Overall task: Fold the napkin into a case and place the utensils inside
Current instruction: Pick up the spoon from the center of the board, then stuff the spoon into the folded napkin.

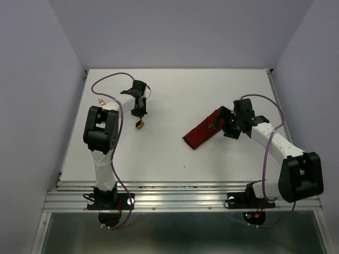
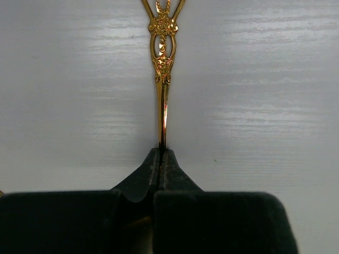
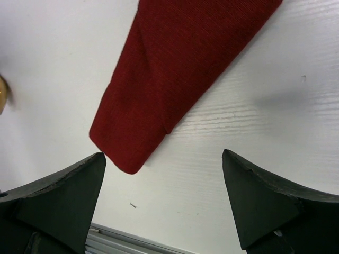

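Left wrist view: left gripper (image 2: 161,156) is clenched on the spoon (image 2: 162,100) at its thin handle. Lift it level, then carry it toward three o'clock, where the case (image 1: 204,132) lies before the right gripper (image 3: 163,156), jaws spread.

Top camera hangs high behind both arm bases (image 1: 108,198), looking down across the whole worktop (image 1: 175,153). Left wrist view sits right behind the left fingers (image 2: 137,182), very close, facing along a gold handle (image 2: 162,79). Right wrist view peers down past the right fingers (image 3: 63,196) at one end of the case (image 3: 175,69), also seen from the top.
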### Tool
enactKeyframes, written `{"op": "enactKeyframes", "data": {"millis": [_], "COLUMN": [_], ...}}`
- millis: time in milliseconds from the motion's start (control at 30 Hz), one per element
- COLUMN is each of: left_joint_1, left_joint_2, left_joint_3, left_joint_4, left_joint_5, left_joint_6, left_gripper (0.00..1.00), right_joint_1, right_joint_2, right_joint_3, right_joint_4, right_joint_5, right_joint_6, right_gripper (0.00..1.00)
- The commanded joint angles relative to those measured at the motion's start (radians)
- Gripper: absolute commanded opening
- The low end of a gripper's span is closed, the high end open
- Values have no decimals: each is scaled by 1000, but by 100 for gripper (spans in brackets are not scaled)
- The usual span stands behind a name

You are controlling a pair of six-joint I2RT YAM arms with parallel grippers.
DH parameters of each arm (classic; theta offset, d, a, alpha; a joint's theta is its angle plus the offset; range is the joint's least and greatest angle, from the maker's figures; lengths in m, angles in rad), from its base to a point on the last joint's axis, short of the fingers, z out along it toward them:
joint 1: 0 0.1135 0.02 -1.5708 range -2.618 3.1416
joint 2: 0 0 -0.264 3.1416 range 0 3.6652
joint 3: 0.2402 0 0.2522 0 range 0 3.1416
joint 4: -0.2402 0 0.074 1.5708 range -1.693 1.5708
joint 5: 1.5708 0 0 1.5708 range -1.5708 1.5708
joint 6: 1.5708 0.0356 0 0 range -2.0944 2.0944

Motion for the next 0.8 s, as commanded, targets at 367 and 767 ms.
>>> {"op": "enactKeyframes", "data": {"millis": [367, 767], "left_joint_1": [-156, -251], "left_joint_2": [-236, -299], "left_joint_3": [20, 16], "left_joint_4": [-131, -194], "left_joint_5": [29, 89], "left_joint_6": [55, 96], "left_gripper": [0, 0], "right_joint_1": [-40, -181], "right_joint_2": [82, 351], "right_joint_3": [224, 370], "right_joint_4": [2, 106], "right_joint_5": [213, 161], "right_joint_6": [63, 88], "right_gripper": [98, 63]}}
